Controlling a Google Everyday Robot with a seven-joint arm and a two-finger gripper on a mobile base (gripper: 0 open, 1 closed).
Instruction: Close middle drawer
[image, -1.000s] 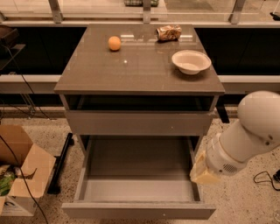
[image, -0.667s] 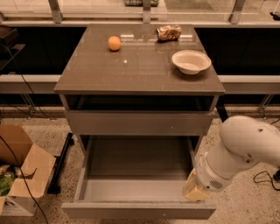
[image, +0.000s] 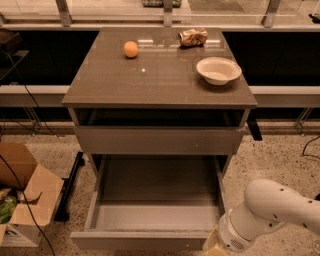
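Item, nearest: my gripper, low at the near right corner of the middle drawer, just beside its front panel; open or shut, I cannot tell. Item: middle drawer, pulled well out. Risk: pushing at that corner alone may skew and jam it, or I slip off. Farthest: orange and bowl on the cabinet top; a slam may roll the orange.

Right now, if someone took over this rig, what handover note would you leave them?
End effector: low at the picture's bottom edge, beside the right front corner of the middle drawer; contact cannot be told.
Middle drawer: pulled far out of the cabinet, tray bare.
Done: drawer not yet closed.
Left: push the front panel in until it sits flush.
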